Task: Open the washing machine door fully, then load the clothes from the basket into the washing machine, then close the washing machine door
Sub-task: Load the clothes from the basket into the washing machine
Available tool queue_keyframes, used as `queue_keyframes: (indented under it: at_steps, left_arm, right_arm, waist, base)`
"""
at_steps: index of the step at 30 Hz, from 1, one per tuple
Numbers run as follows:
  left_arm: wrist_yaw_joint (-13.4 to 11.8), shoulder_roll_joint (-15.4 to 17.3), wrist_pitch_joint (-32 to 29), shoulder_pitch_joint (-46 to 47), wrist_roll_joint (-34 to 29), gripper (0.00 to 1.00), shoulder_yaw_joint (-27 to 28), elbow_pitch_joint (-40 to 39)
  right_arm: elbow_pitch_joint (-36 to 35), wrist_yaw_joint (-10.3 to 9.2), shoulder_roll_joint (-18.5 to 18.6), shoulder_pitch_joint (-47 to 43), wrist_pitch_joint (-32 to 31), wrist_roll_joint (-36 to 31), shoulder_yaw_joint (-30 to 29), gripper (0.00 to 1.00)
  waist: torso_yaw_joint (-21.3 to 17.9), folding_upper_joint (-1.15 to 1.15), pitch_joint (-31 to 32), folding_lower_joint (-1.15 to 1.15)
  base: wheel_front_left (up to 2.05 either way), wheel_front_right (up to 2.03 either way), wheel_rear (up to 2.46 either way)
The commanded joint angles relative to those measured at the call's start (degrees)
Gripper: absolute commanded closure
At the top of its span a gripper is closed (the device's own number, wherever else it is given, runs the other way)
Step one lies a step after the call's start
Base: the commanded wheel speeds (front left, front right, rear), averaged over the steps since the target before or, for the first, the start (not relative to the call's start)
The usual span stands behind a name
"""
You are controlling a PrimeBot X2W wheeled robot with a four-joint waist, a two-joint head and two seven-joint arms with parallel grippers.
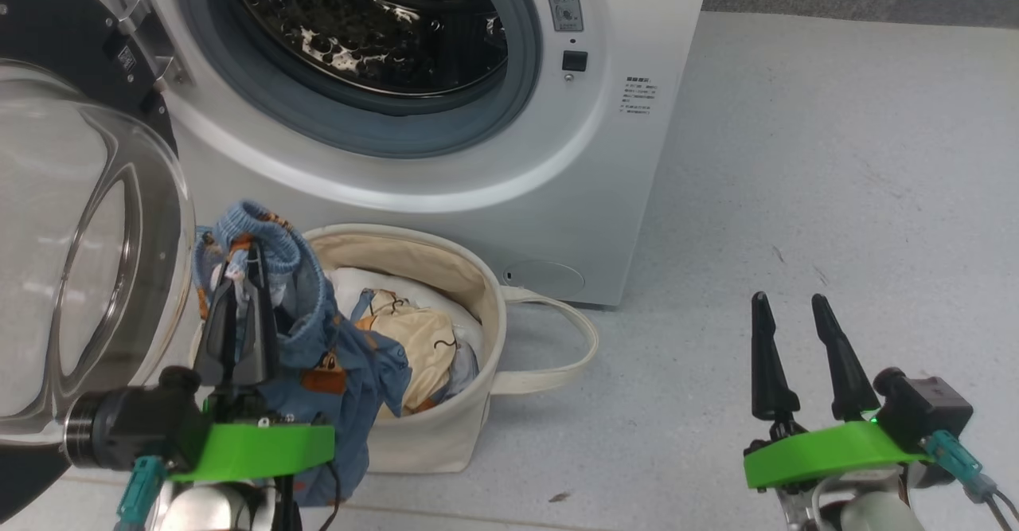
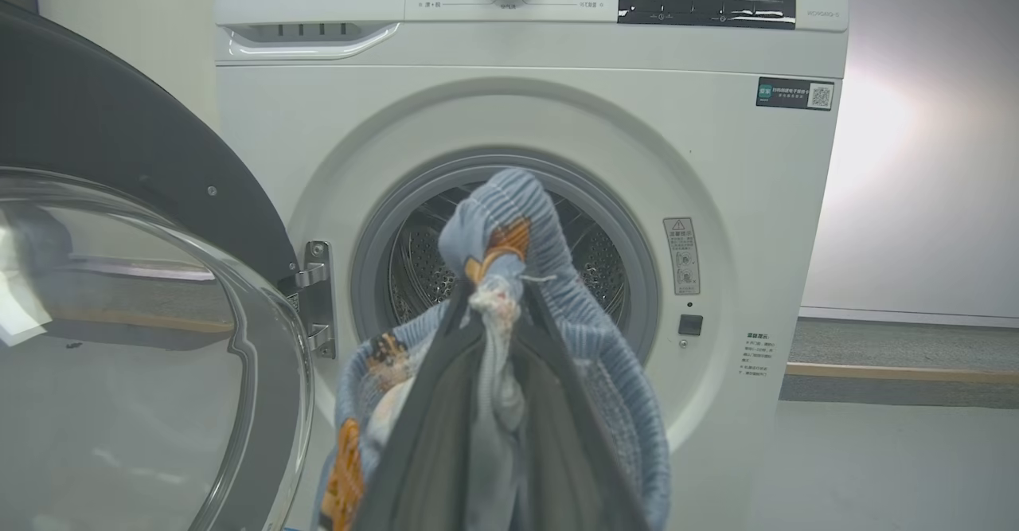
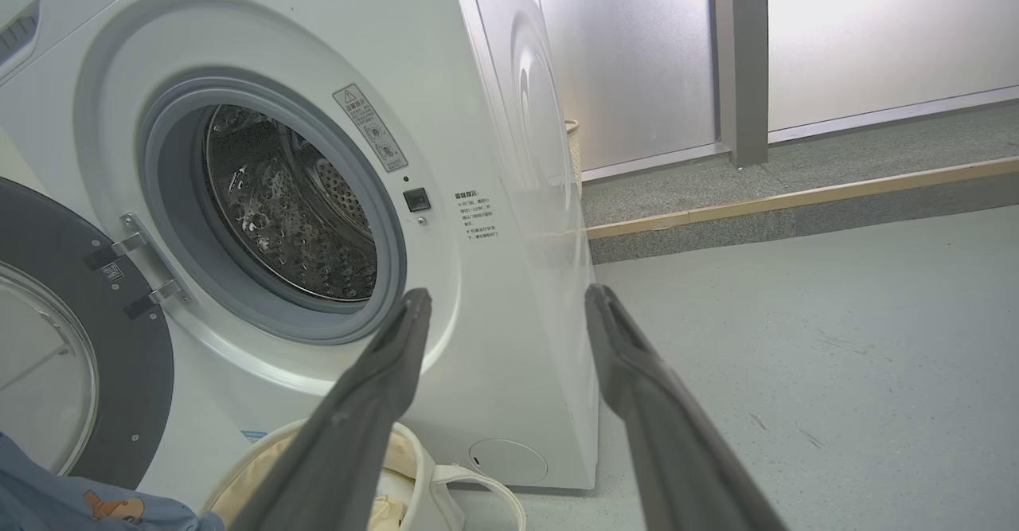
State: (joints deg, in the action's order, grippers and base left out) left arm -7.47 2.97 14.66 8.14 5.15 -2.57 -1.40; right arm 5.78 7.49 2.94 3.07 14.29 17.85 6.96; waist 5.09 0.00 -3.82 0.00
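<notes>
Left tool (image 1: 245,270) pinches blue clothes (image 1: 354,360); right tool (image 1: 789,300) gapes empty.

The pale grey floor (image 1: 796,197) spreads before me, with a few dark scuffs toward two o'clock. The washing machine (image 1: 621,157) stands on it near my twelve, and the basket (image 1: 446,427) sits just in front of it at about eleven, one loop handle (image 1: 561,368) drooping to the floor on its three o'clock side. A small brown scrap (image 1: 560,497) lies off the basket's five o'clock
</notes>
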Motion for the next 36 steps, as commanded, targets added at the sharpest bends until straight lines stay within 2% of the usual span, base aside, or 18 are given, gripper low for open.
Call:
queue_keyframes:
  at_steps: [1,10,17,22,29,35,36]
  left_arm:
    - [0.3,0.1,0.3,1.0,-0.4,1.0,2.5,-2.6]
    - [1.2,-0.1,0.3,2.4,-1.0,1.0,3.1,-2.8]
    - [1.8,-0.1,0.3,10.1,-1.7,1.0,4.1,-1.3]
    - [2.8,0.3,0.3,20.5,-1.9,1.0,5.7,2.4]
    - [4.2,2.5,0.3,40.7,-0.8,1.0,9.7,11.5]
    - [4.5,7.3,0.3,57.6,-1.7,1.0,12.2,24.1]
    - [4.5,7.3,0.3,57.6,-1.7,1.0,12.2,24.1]
  right_arm:
    - [-1.8,0.0,-0.1,0.7,0.7,0.5,1.5,0.0]
    - [-2.5,0.0,-0.1,1.2,0.7,0.9,1.8,0.0]
    - [-3.9,0.0,-0.1,3.9,0.7,-0.1,1.7,0.0]
    - [-5.3,0.0,-0.1,7.4,0.7,-0.9,1.6,0.0]
    - [-7.0,0.0,-0.1,13.0,0.7,-1.4,2.8,0.0]
    - [-8.1,0.0,-0.1,16.8,0.7,-0.5,3.8,0.0]
    - [-8.1,0.0,-0.1,16.8,0.7,-0.5,3.8,0.0]
  waist:
    - [-0.1,0.0,0.0,0.0]
    - [-1.1,0.0,-2.2,0.0]
    - [-2.7,0.0,-10.2,0.0]
    - [-4.5,0.0,-19.0,0.0]
    - [-7.7,0.0,-31.5,0.0]
    - [-11.6,0.0,-38.8,0.0]
    - [-11.6,0.0,-38.8,0.0]
  base:
    - [0.0,0.0,0.0]
    - [0.0,0.0,0.0]
    - [0.0,0.0,0.0]
    - [0.0,0.0,0.0]
    - [0.0,0.0,0.0]
    - [0.0,0.0,0.0]
    - [0.0,0.0,0.0]
